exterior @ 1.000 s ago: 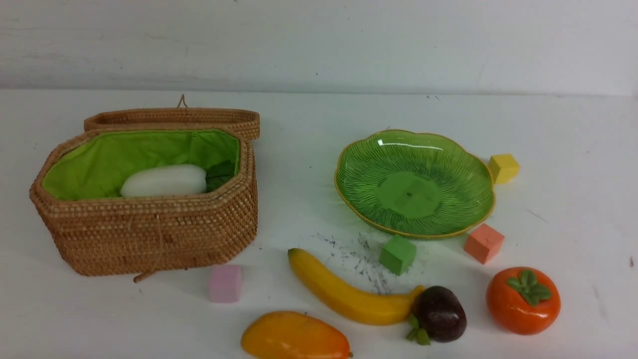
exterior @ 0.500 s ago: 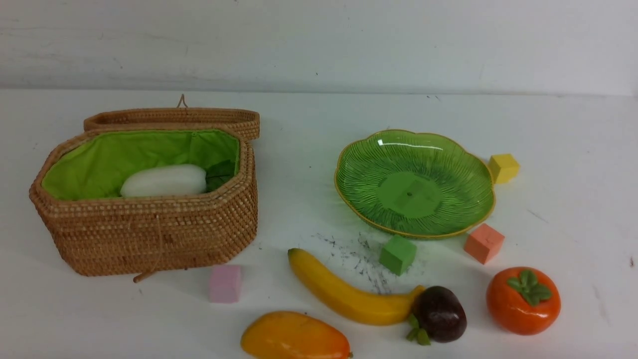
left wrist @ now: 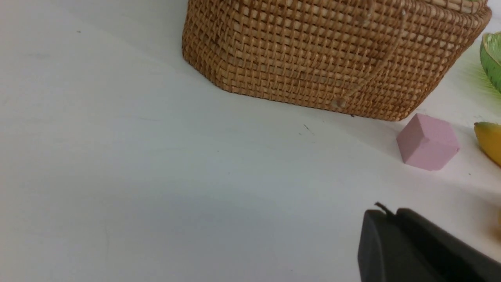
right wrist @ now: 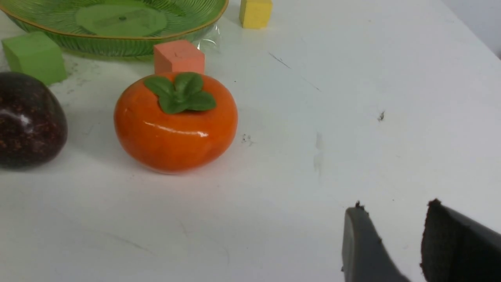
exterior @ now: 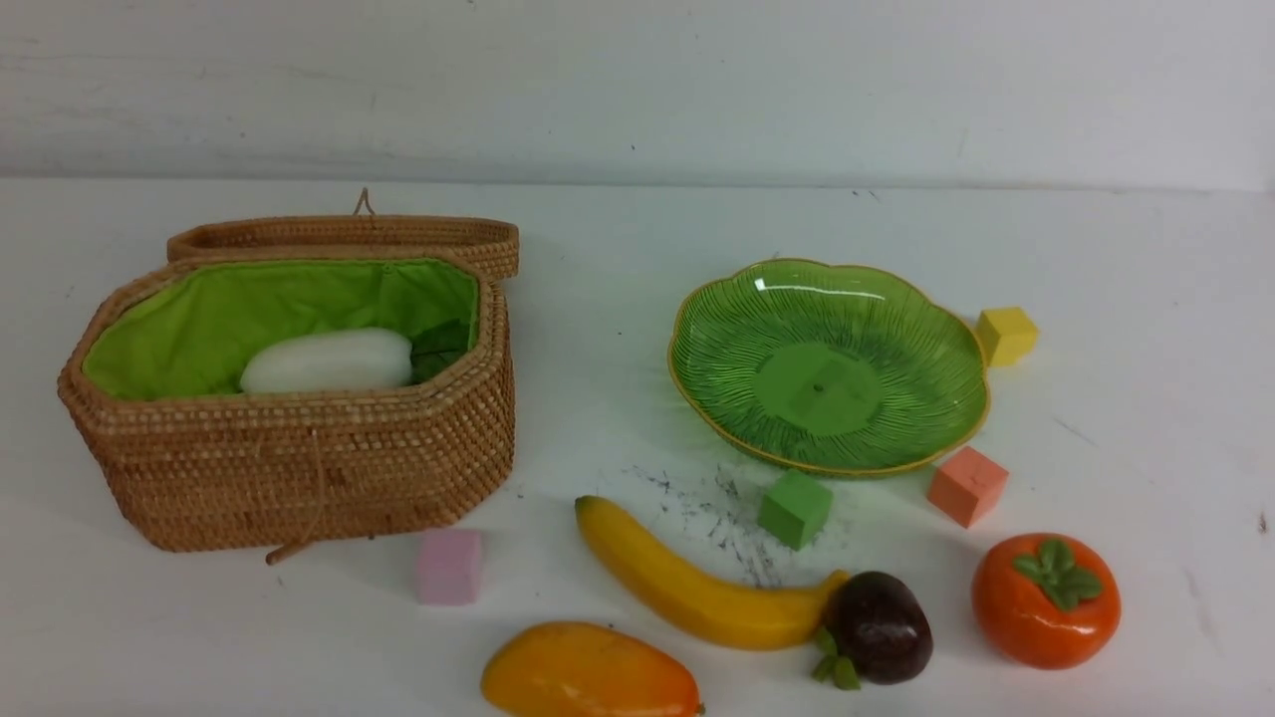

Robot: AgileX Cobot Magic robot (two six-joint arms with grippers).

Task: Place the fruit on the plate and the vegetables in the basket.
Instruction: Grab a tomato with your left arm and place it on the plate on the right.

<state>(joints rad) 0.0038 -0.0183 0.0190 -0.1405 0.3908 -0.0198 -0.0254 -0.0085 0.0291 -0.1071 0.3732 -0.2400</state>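
The open wicker basket (exterior: pixel 289 458) stands at the left, and a white radish (exterior: pixel 329 360) with dark leaves lies inside it. To the right, the green plate (exterior: pixel 936 398) holds nothing. Along the front lie the banana (exterior: pixel 687 588), mango (exterior: pixel 588 677), dark round fruit (exterior: pixel 882 625) and persimmon (exterior: pixel 1044 602). Neither gripper shows in the front view. In the left wrist view my left gripper (left wrist: pixel 387 213) is shut and empty over bare table, short of the basket (left wrist: pixel 332 51). My right gripper (right wrist: pixel 395 207) stands open and empty, apart from the persimmon (right wrist: pixel 176 125).
Foam cubes lie around: pink (exterior: pixel 450 566) by the basket's front corner, green (exterior: pixel 794 508) and orange (exterior: pixel 966 485) at the plate's near rim, yellow (exterior: pixel 1006 335) just right of the plate. The basket lid (exterior: pixel 349 237) lies back behind the basket. A wall closes the far side.
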